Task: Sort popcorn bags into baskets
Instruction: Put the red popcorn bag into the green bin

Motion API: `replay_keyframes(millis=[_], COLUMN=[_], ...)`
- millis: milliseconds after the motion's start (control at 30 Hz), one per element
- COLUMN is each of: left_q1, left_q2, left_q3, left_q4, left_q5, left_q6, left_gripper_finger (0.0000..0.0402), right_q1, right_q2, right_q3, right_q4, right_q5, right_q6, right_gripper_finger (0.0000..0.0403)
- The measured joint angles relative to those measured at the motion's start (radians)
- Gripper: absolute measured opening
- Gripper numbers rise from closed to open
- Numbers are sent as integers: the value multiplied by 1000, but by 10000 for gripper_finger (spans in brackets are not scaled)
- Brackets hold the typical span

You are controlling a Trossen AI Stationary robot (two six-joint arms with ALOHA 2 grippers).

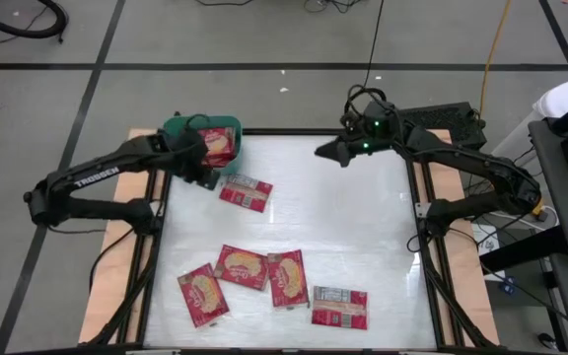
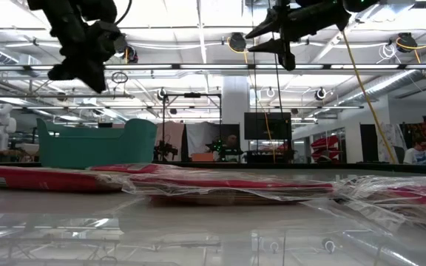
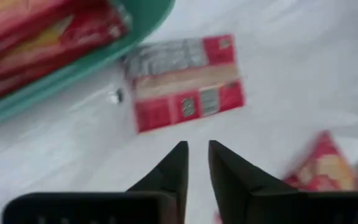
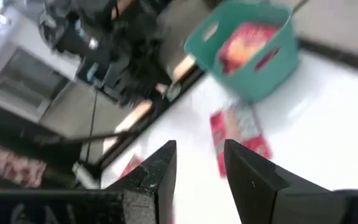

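Lying label-up beside teal basket (image 1: pixel 180 129): red popcorn bag (image 1: pixel 246 191) (seemingly flat); both grippers' jaws slightly apart, empty.

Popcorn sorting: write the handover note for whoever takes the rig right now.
Left gripper: by the green basket, fingers slightly apart, holding nothing.
Right gripper: raised above the far side of the table, fingers apart, empty, moving.
Done: at least one popcorn bag lies in the basket.
Left: five bags on the table. One label-up bag beside the basket; near the front edge a tilted bag, a middle bag, an upright bag and a label-up bag.
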Motion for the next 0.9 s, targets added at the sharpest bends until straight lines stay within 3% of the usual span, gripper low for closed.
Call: replay_keyframes(millis=[200,300,500,667,900], left_q1=[-163,-223,-268,-314,-355], left_q2=[26,56,122,212,419], left_q3=[0,-20,-127,-184,-186], left_q4=[-35,8,293,577,733], left_q5=[-220,-328,-357,-365,-412], left_q6=[-87,-134,-195,-143,-98], left_gripper_finger=[131,166,205,178,97], right_q1=[33,56,112,127,139], right_q2=[0,-1,-7,-6,-6], right_q3=[0,0,0,0,0], right_q4=[-106,-139,-145,-144,-146], right_q5=[-75,-84,-100,-77,-81], right_q6=[-94,-66,-77,-62,-39], right_gripper_finger=[125,125,125,125,125])
